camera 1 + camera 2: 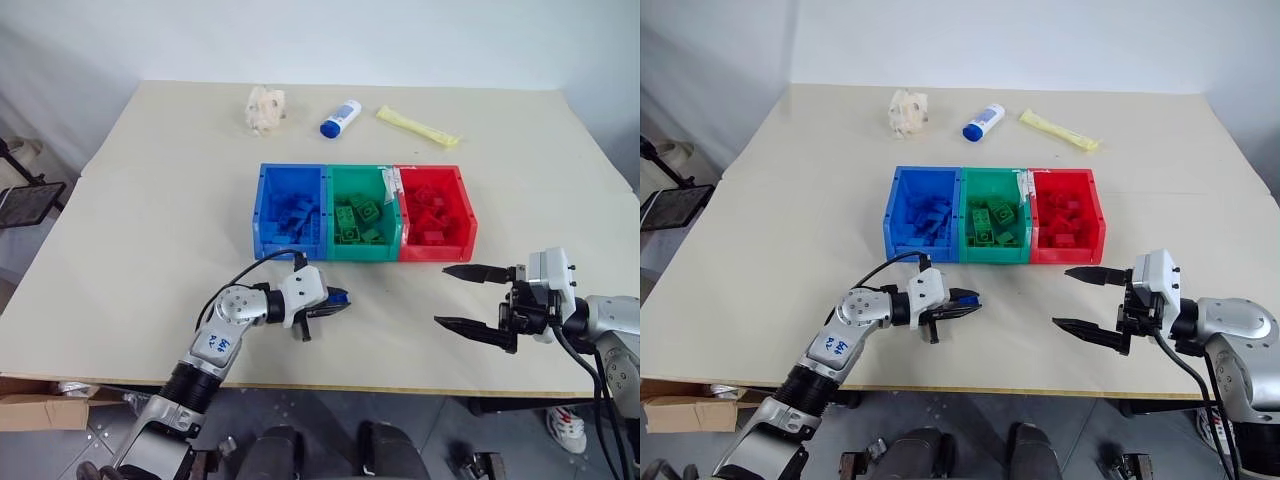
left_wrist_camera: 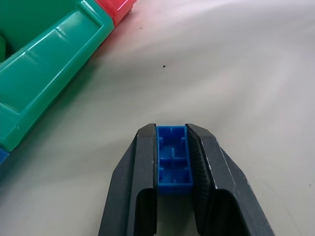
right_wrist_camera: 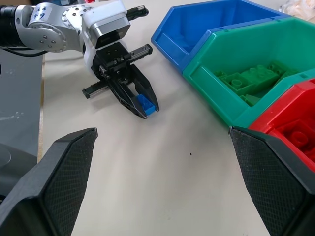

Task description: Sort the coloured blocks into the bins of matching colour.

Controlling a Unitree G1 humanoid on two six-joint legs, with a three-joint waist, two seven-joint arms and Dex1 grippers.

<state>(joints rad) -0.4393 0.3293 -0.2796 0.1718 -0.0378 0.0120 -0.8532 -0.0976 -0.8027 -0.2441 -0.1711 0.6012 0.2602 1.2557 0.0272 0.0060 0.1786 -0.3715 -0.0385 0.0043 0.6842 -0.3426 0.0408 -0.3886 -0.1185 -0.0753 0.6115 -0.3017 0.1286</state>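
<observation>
- The left tool [image 1: 335, 301] is gripping a blue block [image 2: 173, 160] between its two closed fingers, low over the surface [image 1: 150, 220], just in front of the bins.
- The block is sitting lengthwise between the pads, hollow underside facing the wrist camera, so the grip is looking square and secure.
- The blue bin [image 1: 291, 211] is standing near, just beyond the tool; it is probably the block's destination.
- The green bin [image 1: 361, 213] and red bin [image 1: 434, 212] are already holding bricks of their own colours.
- The right tool [image 1: 1092, 298] is hanging wide open and empty, just in front of the red bin, presumably waiting clear.
</observation>
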